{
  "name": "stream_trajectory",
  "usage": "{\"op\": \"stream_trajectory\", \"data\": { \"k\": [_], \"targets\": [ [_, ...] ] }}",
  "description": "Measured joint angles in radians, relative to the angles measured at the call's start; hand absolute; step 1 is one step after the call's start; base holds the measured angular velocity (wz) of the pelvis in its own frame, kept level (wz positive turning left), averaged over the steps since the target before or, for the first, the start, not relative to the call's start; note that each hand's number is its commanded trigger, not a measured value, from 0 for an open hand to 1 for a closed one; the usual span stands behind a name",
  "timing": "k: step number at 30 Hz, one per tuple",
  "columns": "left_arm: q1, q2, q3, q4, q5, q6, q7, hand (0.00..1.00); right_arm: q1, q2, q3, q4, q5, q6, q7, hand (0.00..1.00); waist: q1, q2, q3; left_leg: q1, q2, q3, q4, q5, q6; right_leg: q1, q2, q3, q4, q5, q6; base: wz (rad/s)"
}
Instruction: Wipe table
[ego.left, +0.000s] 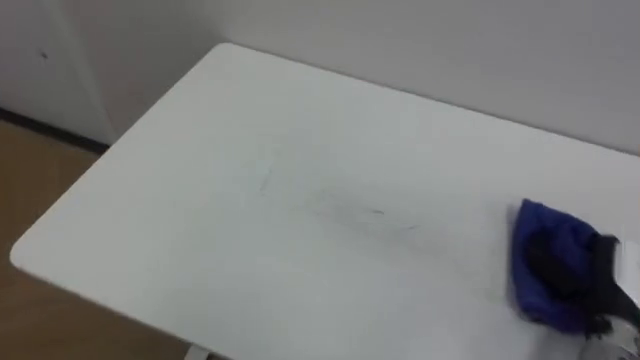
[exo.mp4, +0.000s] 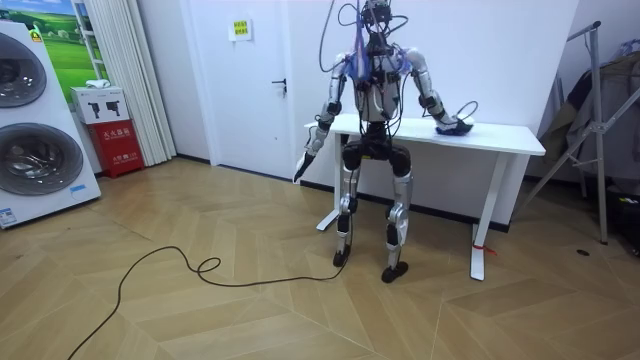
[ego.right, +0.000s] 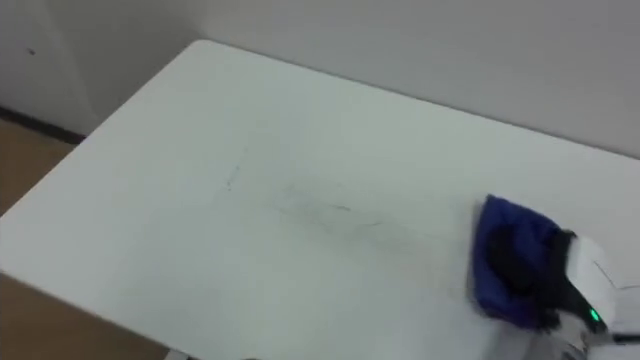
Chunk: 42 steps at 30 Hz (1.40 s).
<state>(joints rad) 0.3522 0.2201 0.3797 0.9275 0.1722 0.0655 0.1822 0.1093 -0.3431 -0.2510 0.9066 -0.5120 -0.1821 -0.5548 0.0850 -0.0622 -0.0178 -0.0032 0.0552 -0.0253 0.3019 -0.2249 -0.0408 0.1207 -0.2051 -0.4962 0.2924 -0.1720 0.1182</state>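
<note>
At the right of a smooth white table (ego.left: 300, 150), crumpled blue cloth (ego.left: 532, 228) under right hand (ego.left: 565, 268), grip unclear

Table top (ego.left: 250, 150), white, smooth, matt, faintly scuffed; cloth (ego.left: 545, 245), blue, soft rumpled fabric; floor (exo.mp4: 200, 320), wood parquet, slight sheen.

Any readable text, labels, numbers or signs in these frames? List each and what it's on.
Nothing can be read as words.
Yellow sign at the door: too small to read.
White box: dark marks, unreadable.
Red box: print too small.
Washing machine: stickers too small.
Table: faint scribbles, no words.
</note>
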Motion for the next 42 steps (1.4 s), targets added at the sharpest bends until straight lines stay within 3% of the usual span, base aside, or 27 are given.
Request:
{"op": "stream_trajectory", "data": {
  "k": [2, 4, 6, 7, 9, 10, 12, 13, 14, 15, 16, 18, 20, 21, 22, 23, 24, 25, 26, 27, 29, 31, 32, 33, 35, 38, 42],
  "targets": [
    [-0.041, 0.011, -0.012, 0.000, -0.002, -0.021, 0.009, 0.00, 0.010, 0.000, -0.007, 0.017, 0.008, 0.012, -0.003, 1.00, -0.005, 0.008, -0.0009, 0.001, 0.025, 0.015, 0.041, -0.024, 0.008, -0.015, -0.011, 0.010, 0.061, 0.002, -0.001, -0.35],
    [-0.073, 0.024, -0.066, 0.007, -0.006, -0.051, 0.027, 0.00, -0.023, 0.022, 0.009, 0.007, 0.023, 0.077, -0.012, 1.00, 0.011, 0.026, 0.0001, -0.005, 0.063, 0.032, 0.073, -0.038, 0.006, -0.066, -0.030, 0.059, 0.178, 0.003, -0.019, -0.51],
    [-0.128, 0.030, -0.121, 0.046, -0.004, -0.103, 0.042, 0.00, -0.086, 0.083, 0.057, -0.029, 0.026, 0.212, -0.045, 1.00, 0.106, 0.043, 0.0012, -0.014, 0.127, 0.075, 0.087, -0.046, -0.020, -0.115, -0.088, 0.107, 0.263, -0.017, -0.035, -0.82],
    [-0.149, 0.035, -0.136, 0.070, -0.002, -0.109, 0.045, 0.00, -0.119, 0.096, 0.079, -0.029, 0.026, 0.241, -0.047, 1.00, 0.127, 0.044, 0.0021, -0.023, 0.146, 0.084, 0.091, -0.042, -0.031, -0.122, -0.095, 0.121, 0.252, -0.015, -0.034, -1.01],
    [-0.224, 0.048, -0.162, 0.183, -0.001, -0.110, 0.039, 0.00, -0.303, 0.143, 0.224, -0.046, -0.005, 0.319, -0.015, 1.00, 0.220, 0.046, 0.0043, -0.061, 0.216, 0.095, 0.091, -0.030, -0.083, -0.154, -0.107, 0.165, 0.114, 0.016, -0.018, -1.12],
    [-0.231, 0.049, -0.162, 0.188, -0.003, -0.108, 0.038, 0.00, -0.358, 0.157, 0.276, -0.059, -0.016, 0.323, 0.013, 1.00, 0.235, 0.044, 0.0059, -0.077, 0.229, 0.085, 0.091, -0.026, -0.098, -0.156, -0.108, 0.162, 0.070, 0.033, -0.016, -0.82],
    [-0.291, 0.062, -0.180, 0.199, -0.014, -0.111, 0.030, 0.00, -0.602, 0.200, 0.443, -0.062, -0.075, 0.291, 0.104, 1.00, 0.264, 0.038, 0.0309, -0.141, 0.279, 0.007, 0.056, 0.014, -0.164, -0.152, -0.091, 0.163, -0.049, 0.108, -0.010, -0.07],
    [-0.315, 0.065, -0.190, 0.202, -0.021, -0.112, 0.028, 0.00, -0.657, 0.201, 0.467, -0.062, -0.085, 0.272, 0.119, 1.00, 0.279, 0.031, 0.0350, -0.163, 0.291, -0.014, 0.051, 0.025, -0.181, -0.158, -0.087, 0.159, -0.039, 0.122, -0.013, 0.36],
    [-0.333, 0.074, -0.209, 0.192, -0.032, -0.115, 0.023, 0.00, -0.749, 0.201, 0.503, -0.062, -0.108, 0.239, 0.143, 1.00, 0.304, 0.023, 0.0357, -0.212, 0.309, -0.047, 0.063, 0.037, -0.196, -0.187, -0.068, 0.158, 0.021, 0.055, 0.055, 0.51],
    [-0.333, 0.069, -0.217, 0.187, -0.056, -0.113, 0.007, 0.00, -0.795, 0.200, 0.519, -0.061, -0.111, 0.219, 0.151, 1.00, 0.310, 0.042, 0.0358, -0.238, 0.341, -0.090, 0.067, 0.060, -0.138, -0.225, -0.035, 0.147, 0.121, -0.027, 0.047, 0.49],
    [-0.320, 0.069, -0.217, 0.188, -0.062, -0.111, -0.003, 0.00, -0.795, 0.199, 0.526, -0.058, -0.107, 0.216, 0.153, 1.00, 0.313, 0.040, 0.0355, -0.237, 0.346, -0.086, 0.059, 0.090, -0.108, -0.237, -0.030, 0.154, 0.158, -0.047, 0.039, 0.50],
    [-0.242, 0.063, -0.217, 0.192, -0.063, -0.091, -0.032, 0.00, -0.734, 0.163, 0.540, -0.060, -0.112, 0.213, 0.173, 1.00, 0.304, 0.025, 0.0335, -0.205, 0.356, -0.021, 0.024, 0.193, -0.098, -0.227, -0.020, 0.149, 0.207, -0.108, 0.016, 0.38],
    [-0.201, 0.051, -0.216, 0.192, -0.081, -0.069, -0.048, 0.00, -0.636, 0.089, 0.528, -0.078, -0.120, 0.204, 0.177, 1.00, 0.283, 0.023, 0.0341, -0.208, 0.372, 0.033, 0.011, 0.233, -0.124, -0.221, -0.020, 0.120, 0.228, -0.152, 0.011, 0.42],
    [-0.171, 0.046, -0.215, 0.192, -0.082, -0.063, -0.062, 0.00, -0.532, 0.060, 0.456, -0.115, -0.104, 0.161, 0.158, 1.00, 0.244, 0.024, 0.0344, -0.216, 0.373, 0.058, 0.003, 0.253, -0.129, -0.203, -0.020, 0.091, 0.225, -0.167, 0.009, 0.55],
    [-0.149, 0.043, -0.210, 0.192, -0.083, -0.063, -0.069, 0.00, -0.473, 0.055, 0.420, -0.146, -0.109, 0.151, 0.142, 1.00, 0.216, 0.026, 0.0343, -0.216, 0.373, 0.075, 0.003, 0.254, -0.129, -0.191, -0.020, 0.077, 0.221, -0.167, 0.009, 0.61],
    [-0.102, 0.041, -0.196, 0.182, -0.083, -0.061, -0.078, 0.00, -0.382, 0.054, 0.361, -0.179, -0.109, 0.127, 0.108, 1.00, 0.165, 0.020, 0.0295, -0.209, 0.372, 0.140, 0.010, 0.254, -0.129, -0.160, -0.022, 0.050, 0.189, -0.168, 0.010, 0.51],
    [-0.061, 0.039, -0.180, 0.155, -0.080, -0.057, -0.079, 0.00, -0.302, 0.056, 0.300, -0.200, -0.109, 0.100, 0.079, 1.00, 0.114, 0.018, 0.0318, -0.209, 0.366, 0.194, 0.031, 0.250, -0.132, -0.121, -0.021, 0.023, 0.140, -0.162, 0.019, 0.51],
    [-0.043, 0.036, -0.162, 0.133, -0.075, -0.055, -0.079, 0.00, -0.261, 0.057, 0.268, -0.208, -0.109, 0.089, 0.067, 1.00, 0.091, 0.012, 0.0325, -0.210, 0.356, 0.207, 0.048, 0.239, -0.137, -0.099, -0.024, 0.013, 0.122, -0.157, 0.024, 0.54],
    [-0.026, 0.034, -0.131, 0.103, -0.057, -0.056, -0.079, 0.00, -0.186, 0.060, 0.201, -0.212, -0.107, 0.070, 0.050, 1.00, 0.055, 0.000, 0.0249, -0.208, 0.323, 0.219, 0.086, 0.186, -0.132, -0.059, -0.030, -0.012, 0.081, -0.142, 0.036, 0.46],
    [-0.022, 0.031, -0.118, 0.081, -0.037, -0.055, -0.078, 0.00, -0.135, 0.061, 0.145, -0.212, -0.106, 0.060, 0.038, 1.00, 0.032, -0.001, 0.0233, -0.200, 0.292, 0.222, 0.120, 0.130, -0.126, -0.027, -0.037, -0.022, 0.044, -0.122, 0.048, 0.31],
    [-0.022, 0.024, -0.115, 0.054, -0.007, -0.058, -0.076, 0.00, -0.080, 0.056, 0.082, -0.212, -0.104, 0.040, 0.012, 1.00, 0.015, 0.010, 0.0172, -0.184, 0.247, 0.221, 0.152, 0.055, -0.116, 0.011, -0.047, -0.022, -0.013, -0.080, 0.070, -0.07],
    [-0.034, 0.022, -0.117, 0.037, -0.005, -0.070, -0.055, 0.00, -0.065, 0.049, 0.060, -0.210, -0.075, 0.034, -0.007, 1.00, 0.015, 0.015, 0.0158, -0.171, 0.210, 0.211, 0.158, 0.023, -0.133, 0.015, -0.076, 0.004, -0.039, -0.048, 0.083, -0.37],
    [-0.040, 0.021, -0.126, 0.036, -0.004, -0.072, -0.029, 0.00, -0.065, 0.040, 0.069, -0.204, -0.044, 0.035, -0.010, 1.00, 0.023, 0.020, 0.0153, -0.145, 0.186, 0.202, 0.146, 0.003, -0.132, 0.012, -0.090, 0.036, -0.048, -0.019, 0.066, -0.69],
    [-0.051, 0.016, -0.128, 0.036, -0.001, -0.071, -0.010, 0.00, -0.062, 0.037, 0.088, -0.197, -0.002, 0.042, -0.009, 1.00, 0.044, 0.029, 0.0126, -0.111, 0.176, 0.203, 0.118, -0.002, -0.126, -0.004, -0.075, 0.066, -0.045, 0.002, 0.069, -0.75],
    [-0.062, -0.001, -0.129, 0.036, 0.019, -0.071, 0.015, 0.00, -0.089, 0.030, 0.117, -0.172, 0.019, 0.047, 0.006, 1.00, 0.075, 0.033, 0.0117, -0.065, 0.157, 0.206, 0.059, -0.002, -0.117, -0.036, -0.049, 0.062, -0.030, 0.003, 0.068, -0.91],
    [-0.083, -0.041, -0.131, 0.035, 0.034, -0.059, 0.033, 0.00, -0.168, 0.054, 0.122, -0.197, -0.029, 0.104, 0.059, 1.00, 0.095, 0.035, 0.0133, -0.044, 0.140, 0.209, 0.021, -0.002, -0.104, -0.074, -0.045, 0.063, -0.039, 0.031, 0.059, -0.72],
    [-0.103, -0.051, -0.200, 0.014, -0.006, -0.039, 0.042, 0.00, -0.239, 0.107, 0.242, -0.293, -0.131, 0.203, 0.072, 1.00, 0.114, 0.038, 0.0134, -0.042, 0.131, 0.174, -0.045, 0.036, -0.106, -0.105, -0.029, 0.047, -0.058, 0.053, 0.040, -0.20]
  ]
}}
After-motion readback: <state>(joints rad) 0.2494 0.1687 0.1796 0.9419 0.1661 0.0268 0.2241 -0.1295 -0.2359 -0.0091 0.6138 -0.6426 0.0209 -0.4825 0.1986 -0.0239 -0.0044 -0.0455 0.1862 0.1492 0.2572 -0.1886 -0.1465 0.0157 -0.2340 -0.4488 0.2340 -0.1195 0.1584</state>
